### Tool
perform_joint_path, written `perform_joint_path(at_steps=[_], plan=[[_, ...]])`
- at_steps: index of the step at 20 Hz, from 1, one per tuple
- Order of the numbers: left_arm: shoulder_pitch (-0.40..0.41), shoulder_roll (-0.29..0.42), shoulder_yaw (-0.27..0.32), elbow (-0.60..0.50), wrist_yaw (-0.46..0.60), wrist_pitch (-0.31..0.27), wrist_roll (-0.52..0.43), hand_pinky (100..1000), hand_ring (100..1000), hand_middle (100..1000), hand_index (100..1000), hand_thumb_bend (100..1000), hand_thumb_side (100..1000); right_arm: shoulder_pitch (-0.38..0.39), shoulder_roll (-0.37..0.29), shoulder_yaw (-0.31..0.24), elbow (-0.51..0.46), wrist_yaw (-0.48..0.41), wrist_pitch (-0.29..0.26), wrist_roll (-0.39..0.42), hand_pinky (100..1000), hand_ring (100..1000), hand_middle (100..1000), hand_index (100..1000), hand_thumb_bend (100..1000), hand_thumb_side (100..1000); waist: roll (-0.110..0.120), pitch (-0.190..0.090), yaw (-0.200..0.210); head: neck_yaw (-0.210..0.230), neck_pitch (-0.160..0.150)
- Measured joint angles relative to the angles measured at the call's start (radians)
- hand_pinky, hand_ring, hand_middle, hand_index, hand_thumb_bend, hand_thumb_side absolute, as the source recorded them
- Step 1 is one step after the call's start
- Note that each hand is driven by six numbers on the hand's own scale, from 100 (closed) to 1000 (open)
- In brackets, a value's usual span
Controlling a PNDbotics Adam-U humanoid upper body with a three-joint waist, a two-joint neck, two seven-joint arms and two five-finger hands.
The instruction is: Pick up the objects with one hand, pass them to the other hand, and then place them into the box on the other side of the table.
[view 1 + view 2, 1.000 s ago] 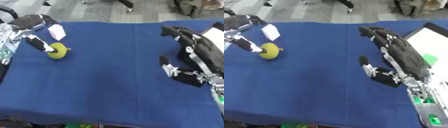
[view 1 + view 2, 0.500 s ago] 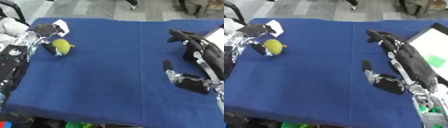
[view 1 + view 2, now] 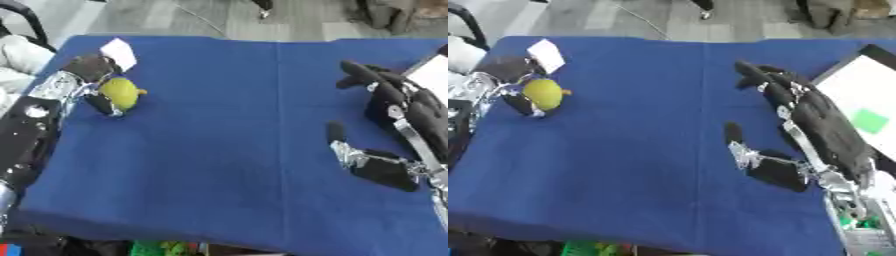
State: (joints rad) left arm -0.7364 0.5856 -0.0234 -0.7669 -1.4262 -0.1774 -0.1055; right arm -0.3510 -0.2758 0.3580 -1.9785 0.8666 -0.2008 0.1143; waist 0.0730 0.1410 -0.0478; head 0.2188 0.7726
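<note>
A yellow-green round object (image 3: pixel 121 93) sits at the far left of the blue table (image 3: pixel 219 150). My left hand (image 3: pixel 87 75) is at it, fingers and thumb curled round it from the left side. A small white box (image 3: pixel 119 53) lies just behind it. My right hand (image 3: pixel 815 120) hovers over the right side of the table, open, fingers stretched toward the far edge and thumb pointing left. A white box (image 3: pixel 866 107) with a green patch inside shows at the right edge.
Grey floor and chair legs lie beyond the table's far edge. Green items (image 3: pixel 166 248) show below the near edge. The blue cloth has a fold line running down its middle.
The whole picture has shifted as the head tilted. My left hand has closed in round the yellow-green object; the right hand keeps much the same pose.
</note>
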Motion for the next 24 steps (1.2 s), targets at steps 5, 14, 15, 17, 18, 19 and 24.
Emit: perform_joint_path(at_steps=[5, 14, 15, 17, 18, 19, 24], plan=[[0.010, 0.003, 0.007, 0.011, -0.008, 0.021, 0.028, 669, 520, 521, 640, 519, 404, 0.008, 0.000, 0.000, 0.001, 0.001, 0.003, 0.000, 858, 876, 699, 1000, 100, 339, 0.000, 0.000, 0.001, 0.000, 0.000], [0.038, 0.014, 0.010, -0.032, 0.082, 0.018, 0.107, 590, 420, 404, 501, 322, 267, 0.008, -0.001, 0.000, 0.007, 0.001, 0.007, 0.000, 857, 873, 692, 1000, 100, 332, 0.000, 0.000, 0.007, -0.008, 0.000], [0.043, 0.022, 0.008, -0.058, 0.101, 0.009, 0.110, 595, 423, 407, 503, 330, 264, 0.007, -0.001, 0.000, 0.007, 0.001, 0.007, 0.001, 857, 873, 693, 1000, 100, 331, 0.001, 0.000, 0.008, -0.011, 0.000], [0.055, 0.042, -0.004, -0.127, 0.143, -0.017, 0.106, 601, 428, 411, 506, 344, 261, 0.006, -0.001, 0.001, 0.007, 0.001, 0.007, 0.001, 857, 872, 695, 1000, 100, 328, 0.004, -0.001, 0.013, -0.018, 0.000], [0.063, 0.053, -0.012, -0.166, 0.165, -0.032, 0.100, 603, 428, 412, 507, 345, 259, 0.004, -0.002, 0.003, 0.007, 0.001, 0.006, 0.002, 856, 871, 696, 1000, 100, 326, 0.006, -0.001, 0.014, -0.022, 0.000], [0.070, 0.064, -0.021, -0.210, 0.188, -0.048, 0.092, 601, 427, 411, 505, 332, 254, 0.000, -0.003, 0.005, 0.007, 0.001, 0.004, 0.003, 856, 871, 697, 1000, 100, 324, 0.008, -0.002, 0.016, -0.026, 0.000], [0.111, 0.114, -0.075, -0.440, 0.325, -0.124, 0.029, 608, 432, 418, 511, 335, 258, -0.029, -0.017, 0.027, 0.007, 0.000, -0.007, 0.014, 856, 864, 713, 1000, 100, 211, 0.013, -0.005, 0.027, -0.045, 0.000]])
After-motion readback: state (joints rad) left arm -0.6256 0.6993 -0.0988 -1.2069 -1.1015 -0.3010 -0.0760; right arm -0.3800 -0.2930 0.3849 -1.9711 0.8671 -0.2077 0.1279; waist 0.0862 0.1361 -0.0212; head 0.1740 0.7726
